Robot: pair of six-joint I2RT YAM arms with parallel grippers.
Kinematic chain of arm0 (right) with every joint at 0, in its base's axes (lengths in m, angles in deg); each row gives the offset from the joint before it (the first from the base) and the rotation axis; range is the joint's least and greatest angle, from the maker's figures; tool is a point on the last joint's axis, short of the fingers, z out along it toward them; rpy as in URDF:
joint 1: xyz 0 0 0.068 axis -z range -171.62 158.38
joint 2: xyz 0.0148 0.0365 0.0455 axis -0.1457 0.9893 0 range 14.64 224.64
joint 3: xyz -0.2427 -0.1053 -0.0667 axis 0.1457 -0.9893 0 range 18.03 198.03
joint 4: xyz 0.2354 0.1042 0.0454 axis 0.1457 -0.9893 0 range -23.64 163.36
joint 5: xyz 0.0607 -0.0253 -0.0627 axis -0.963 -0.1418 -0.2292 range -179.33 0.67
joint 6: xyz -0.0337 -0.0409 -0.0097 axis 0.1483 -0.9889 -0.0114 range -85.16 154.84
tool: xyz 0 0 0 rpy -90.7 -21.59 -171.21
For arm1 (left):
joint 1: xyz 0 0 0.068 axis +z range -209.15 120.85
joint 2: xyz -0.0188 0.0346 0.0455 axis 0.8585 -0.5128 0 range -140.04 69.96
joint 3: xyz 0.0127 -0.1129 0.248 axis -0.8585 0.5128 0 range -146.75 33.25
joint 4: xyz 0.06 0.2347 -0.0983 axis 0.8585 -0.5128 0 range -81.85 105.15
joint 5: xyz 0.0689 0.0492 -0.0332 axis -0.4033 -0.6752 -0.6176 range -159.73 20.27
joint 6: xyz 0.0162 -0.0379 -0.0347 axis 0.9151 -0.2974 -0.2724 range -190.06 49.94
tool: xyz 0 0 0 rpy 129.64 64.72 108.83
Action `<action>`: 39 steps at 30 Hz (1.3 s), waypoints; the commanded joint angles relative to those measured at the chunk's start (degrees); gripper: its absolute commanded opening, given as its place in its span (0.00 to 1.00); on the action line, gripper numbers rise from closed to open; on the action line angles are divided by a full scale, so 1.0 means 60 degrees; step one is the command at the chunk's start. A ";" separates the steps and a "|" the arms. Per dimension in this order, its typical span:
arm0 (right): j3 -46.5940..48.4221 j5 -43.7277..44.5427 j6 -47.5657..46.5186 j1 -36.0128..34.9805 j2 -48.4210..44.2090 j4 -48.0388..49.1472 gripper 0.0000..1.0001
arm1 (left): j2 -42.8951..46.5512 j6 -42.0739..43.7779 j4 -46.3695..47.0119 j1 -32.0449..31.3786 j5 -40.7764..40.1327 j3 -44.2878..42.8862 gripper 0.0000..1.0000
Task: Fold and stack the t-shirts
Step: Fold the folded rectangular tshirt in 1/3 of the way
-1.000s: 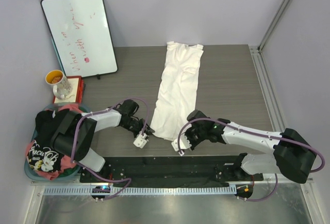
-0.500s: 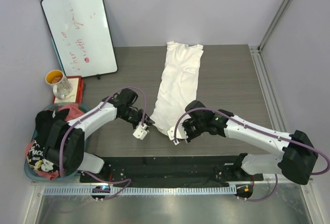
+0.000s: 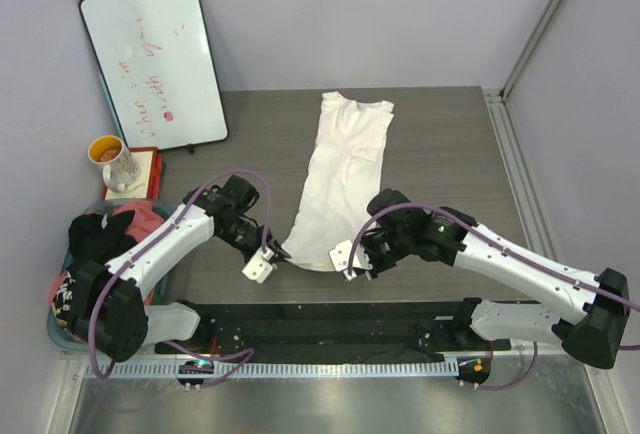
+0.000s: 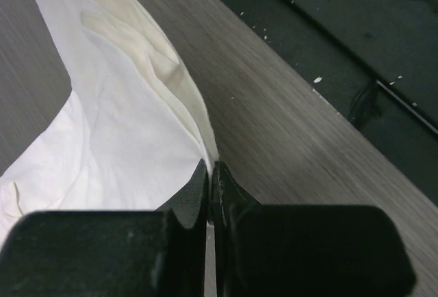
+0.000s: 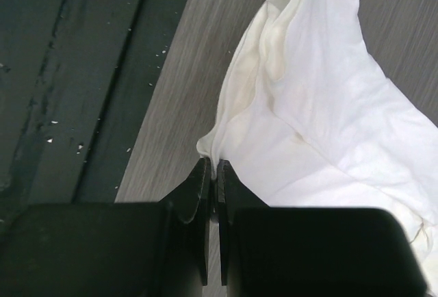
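Two-handed from above: pinching the near hem corners of the white shirt (image 3: pixel 345 169) with left gripper (image 3: pixel 270 257) and right gripper (image 3: pixel 345 257), stretched long on the table (image 3: pixel 450 154), collar far. From the left wrist: clamped shut on a thin cloth edge. From the right wrist: likewise shut on a hem fold, possibly both layers, hard to tell. Lift level, hold the hem taut, carry evenly toward the collar.

L hand (image 3: pixel 268 259) & R hand (image 3: pixel 345 260) lifted white tee's near edge, hem stretched.
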 commanded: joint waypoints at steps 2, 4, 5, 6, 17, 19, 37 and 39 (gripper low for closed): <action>0.0723 -0.0405 0.0588 -0.0327 -0.0560 -0.1021 0.01 | 0.0684 0.0571 -0.1676 -0.0175 0.0722 -0.0434 0.00; 0.0826 -0.0463 0.0603 -0.0400 -0.0604 -0.1140 0.02 | 0.0787 0.0571 -0.1808 -0.0204 0.0824 -0.0551 0.00; 0.0841 -0.0464 0.0618 -0.0444 -0.0619 -0.1184 0.01 | 0.0801 0.0585 -0.1998 -0.0205 0.0868 -0.0711 0.00; 0.0899 -0.0522 0.0647 -0.0459 -0.0634 -0.1228 0.01 | 0.0758 0.0585 -0.2043 -0.0205 0.0883 -0.0800 0.00; 0.0563 0.1248 0.0371 -0.0518 -0.0766 -0.0321 0.01 | -0.0427 -0.1305 0.0872 -0.0161 0.0372 -0.1853 0.00; 0.0519 0.1585 0.0121 -0.0489 -0.0737 -0.0218 0.01 | -0.0982 -0.0969 0.0682 -0.0117 0.0327 -0.2350 0.00; 0.0430 0.2466 -0.2032 0.2381 0.0815 0.2023 0.01 | -0.2860 -0.0704 0.1749 0.0352 0.0005 -0.3701 0.00; 0.0533 0.2335 -0.2150 0.2543 0.1180 0.2213 0.01 | -0.3137 -0.0762 0.2130 0.0440 0.0005 -0.3832 0.00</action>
